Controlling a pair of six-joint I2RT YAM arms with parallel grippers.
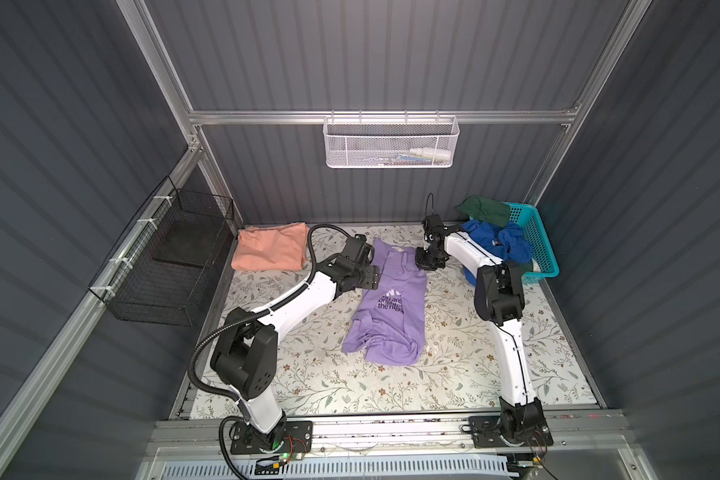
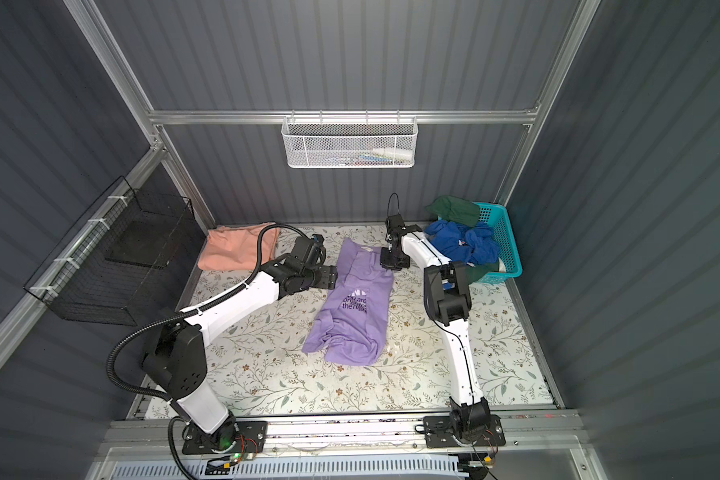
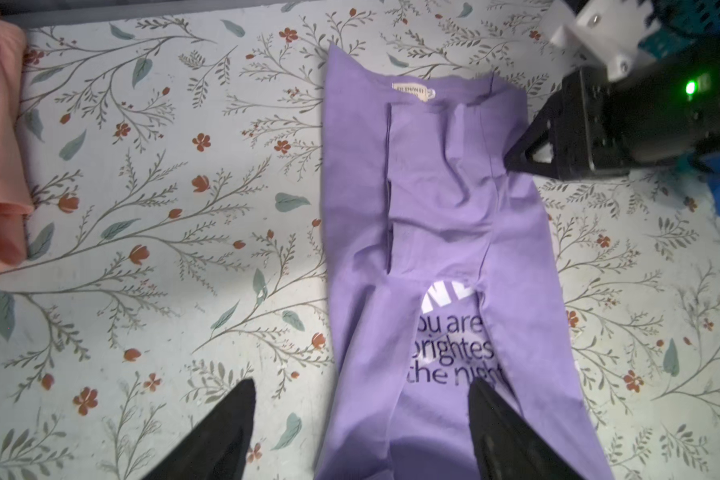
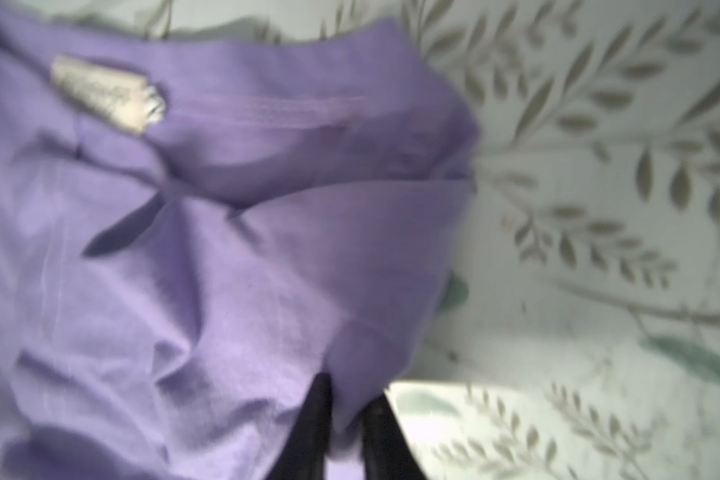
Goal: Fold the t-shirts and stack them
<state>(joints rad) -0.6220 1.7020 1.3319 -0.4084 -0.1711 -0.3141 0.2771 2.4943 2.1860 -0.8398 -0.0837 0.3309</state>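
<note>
A lavender t-shirt (image 1: pixel 391 307) (image 2: pixel 354 311) with dark chest lettering lies lengthwise mid-table, its sides folded inward and its collar at the far end. My right gripper (image 4: pixel 352 390) (image 1: pixel 422 266) is shut on a fold of its right edge near the collar (image 3: pixel 433 208). My left gripper (image 3: pixel 360 386) (image 1: pixel 373 277) stands open at the shirt's left edge. One finger is over the lettering and the other over the bare tablecloth. A folded salmon t-shirt (image 1: pixel 269 247) (image 2: pixel 240 249) rests at the far left corner.
A turquoise basket (image 1: pixel 537 245) at the far right holds blue and dark green clothes, just behind my right arm. A black wire basket (image 1: pixel 171 266) hangs on the left wall. A white mesh basket (image 1: pixel 391 143) hangs on the back rail. A floral cloth (image 1: pixel 454 357) covers the table.
</note>
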